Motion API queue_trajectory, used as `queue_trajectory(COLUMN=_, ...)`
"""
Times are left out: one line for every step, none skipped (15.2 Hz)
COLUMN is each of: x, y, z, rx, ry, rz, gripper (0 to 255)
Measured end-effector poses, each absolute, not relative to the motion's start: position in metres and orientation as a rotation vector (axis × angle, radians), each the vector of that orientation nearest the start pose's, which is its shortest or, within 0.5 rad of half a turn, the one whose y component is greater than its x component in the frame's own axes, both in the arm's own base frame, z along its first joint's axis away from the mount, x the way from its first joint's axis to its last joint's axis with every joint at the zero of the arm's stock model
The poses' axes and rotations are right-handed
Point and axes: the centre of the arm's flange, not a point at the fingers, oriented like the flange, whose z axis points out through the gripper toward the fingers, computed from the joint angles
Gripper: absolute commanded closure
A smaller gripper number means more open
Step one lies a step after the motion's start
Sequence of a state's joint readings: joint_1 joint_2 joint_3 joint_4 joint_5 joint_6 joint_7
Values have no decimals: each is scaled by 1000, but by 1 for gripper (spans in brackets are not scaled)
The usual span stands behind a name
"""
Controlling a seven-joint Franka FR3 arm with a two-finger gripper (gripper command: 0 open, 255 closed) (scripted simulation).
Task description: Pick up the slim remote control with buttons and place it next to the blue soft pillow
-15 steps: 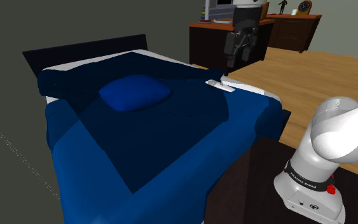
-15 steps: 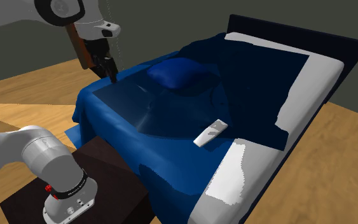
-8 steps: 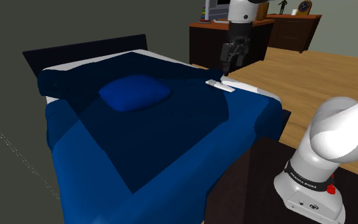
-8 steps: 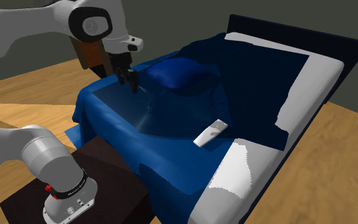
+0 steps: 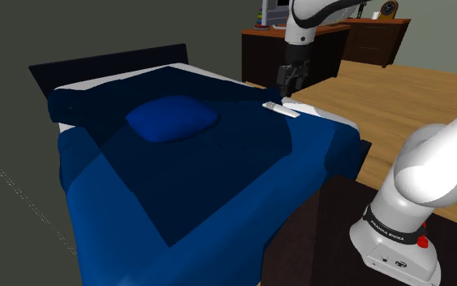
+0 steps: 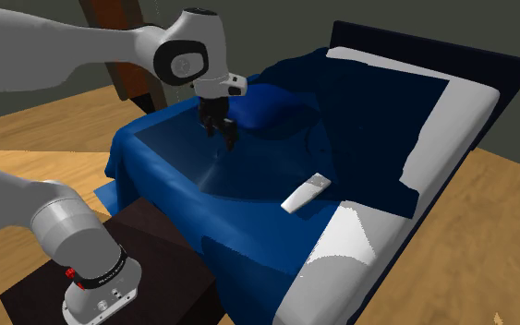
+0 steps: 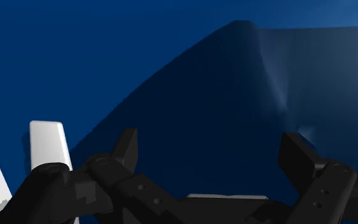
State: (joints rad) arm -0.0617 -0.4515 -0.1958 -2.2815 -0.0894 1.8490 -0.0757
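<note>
Hovering above the blue bedcover (image 6: 170, 157), the tool (image 6: 227, 140) stands wide and empty, near the white remote (image 6: 305, 193).

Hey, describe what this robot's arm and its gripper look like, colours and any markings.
The arm is glossy white, built of rounded tubular links with dark grey rings at the joints. Its base carries black lettering and a small red button. The gripper is all black, with two blocky fingers.
</note>
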Motion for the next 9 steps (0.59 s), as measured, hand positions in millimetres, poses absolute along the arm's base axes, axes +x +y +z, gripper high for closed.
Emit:
queue_trajectory(x=408, y=-133, z=517, rx=-3136, ry=221, rz=-18, gripper=0)
queue_trajectory(x=414, y=-143, z=513, rx=-3136, ry=223, rz=-19, gripper=0)
queue_trajectory(x=420, y=-154, z=506, rx=-3135, ry=225, rz=-19, gripper=0)
queue_trajectory(x=424, y=-162, z=499, rx=-3134, ry=227, rz=-18, gripper=0)
queue_trajectory(x=432, y=-174, z=494, rx=-3133, ry=229, rz=-19, gripper=0)
queue_trajectory(x=436, y=-184, z=486, rx=-3133, ry=231, rz=-18, gripper=0)
queue_trajectory(x=442, y=-191, z=480, rx=-3132, ry=233, rz=-18, gripper=0)
queue_trajectory(x=451, y=-203, z=473, rx=-3132, ry=236, rz=-19, gripper=0)
queue_trajectory(x=457, y=-212, z=468, rx=-3131, ry=238, rz=-17, gripper=0)
